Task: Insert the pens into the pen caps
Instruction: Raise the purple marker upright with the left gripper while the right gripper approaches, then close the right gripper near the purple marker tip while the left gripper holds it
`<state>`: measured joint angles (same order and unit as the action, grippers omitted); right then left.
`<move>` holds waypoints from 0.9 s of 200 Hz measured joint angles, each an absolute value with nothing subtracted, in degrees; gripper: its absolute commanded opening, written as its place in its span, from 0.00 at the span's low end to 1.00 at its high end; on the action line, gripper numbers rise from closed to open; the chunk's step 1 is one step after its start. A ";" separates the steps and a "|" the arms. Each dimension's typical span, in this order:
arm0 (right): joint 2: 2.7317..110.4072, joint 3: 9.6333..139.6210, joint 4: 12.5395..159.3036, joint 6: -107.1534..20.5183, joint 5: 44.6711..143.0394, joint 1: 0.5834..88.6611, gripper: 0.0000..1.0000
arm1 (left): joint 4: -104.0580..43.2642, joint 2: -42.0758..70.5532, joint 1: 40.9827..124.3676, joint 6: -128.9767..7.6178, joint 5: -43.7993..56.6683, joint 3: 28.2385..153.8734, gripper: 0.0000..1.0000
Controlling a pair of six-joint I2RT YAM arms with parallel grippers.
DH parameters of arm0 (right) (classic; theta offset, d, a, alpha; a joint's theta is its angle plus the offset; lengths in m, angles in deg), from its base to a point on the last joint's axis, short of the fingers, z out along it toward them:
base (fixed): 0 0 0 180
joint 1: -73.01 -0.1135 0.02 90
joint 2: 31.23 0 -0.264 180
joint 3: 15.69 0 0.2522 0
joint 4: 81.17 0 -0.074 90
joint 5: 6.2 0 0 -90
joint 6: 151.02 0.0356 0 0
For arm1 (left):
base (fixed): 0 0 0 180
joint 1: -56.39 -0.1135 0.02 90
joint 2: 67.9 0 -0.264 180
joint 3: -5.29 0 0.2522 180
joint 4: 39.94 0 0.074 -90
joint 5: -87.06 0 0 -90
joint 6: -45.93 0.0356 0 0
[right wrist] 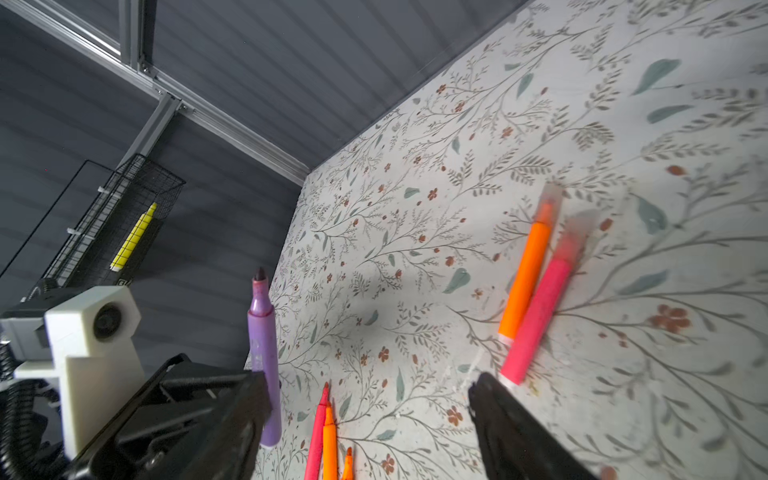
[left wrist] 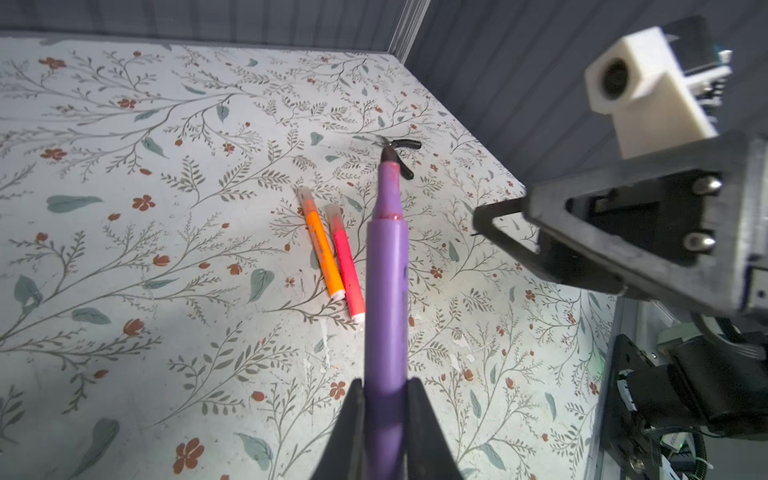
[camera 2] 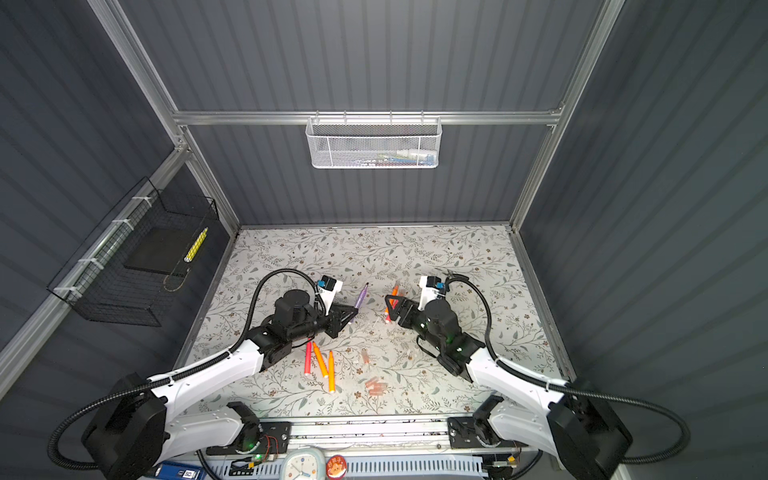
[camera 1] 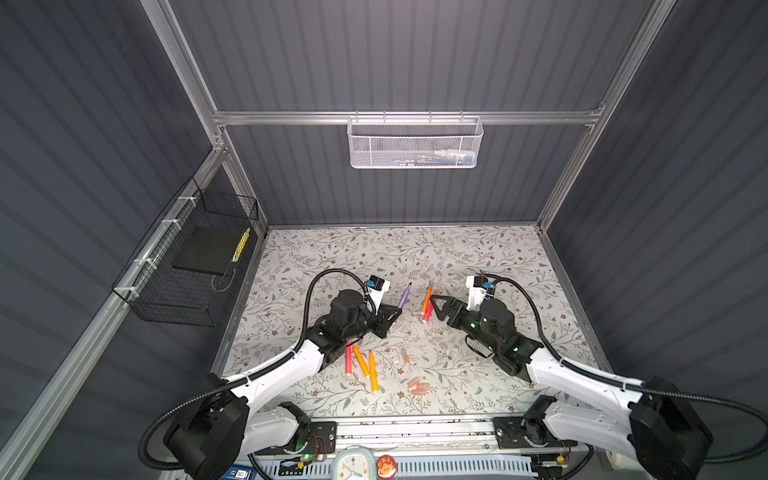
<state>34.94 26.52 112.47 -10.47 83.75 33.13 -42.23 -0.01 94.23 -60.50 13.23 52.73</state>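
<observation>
My left gripper (left wrist: 385, 386) is shut on the purple pen (left wrist: 386, 266), which it holds above the table with its dark uncapped tip pointing away; in both top views the pen (camera 1: 404, 296) (camera 2: 360, 297) juts out near the table's middle. My right gripper (right wrist: 368, 380) (camera 1: 434, 307) stands open and empty. It faces an orange pen (right wrist: 525, 274) and a pink pen (right wrist: 538, 316) lying side by side with translucent pen caps on their tips. Three uncapped pens (camera 1: 360, 361) lie nearer the front. Loose pen caps (camera 1: 417, 386) (camera 1: 405, 356) lie to their right.
Black-handled pliers (left wrist: 401, 145) lie on the floral table beyond the purple pen's tip. A white mesh basket (camera 1: 415, 143) hangs on the back wall. A black wire basket (camera 1: 187, 266) with a yellow marker is fixed to the left wall. A small clock (camera 1: 352, 465) sits at the front edge.
</observation>
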 measured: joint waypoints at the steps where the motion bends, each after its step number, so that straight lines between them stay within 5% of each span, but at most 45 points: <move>1: 35.14 26.67 112.56 -10.43 83.81 33.04 0.78 | -42.41 -0.18 94.23 -60.50 13.23 52.66 0.00; 97: 44.58 33.97 120.71 -8.51 85.43 26.77 0.71 | -45.03 -1.80 95.06 -59.69 13.69 51.76 0.00; 180: 51.35 39.13 120.47 -7.57 85.82 26.42 0.19 | -45.47 -1.78 95.45 -59.27 15.63 51.72 0.00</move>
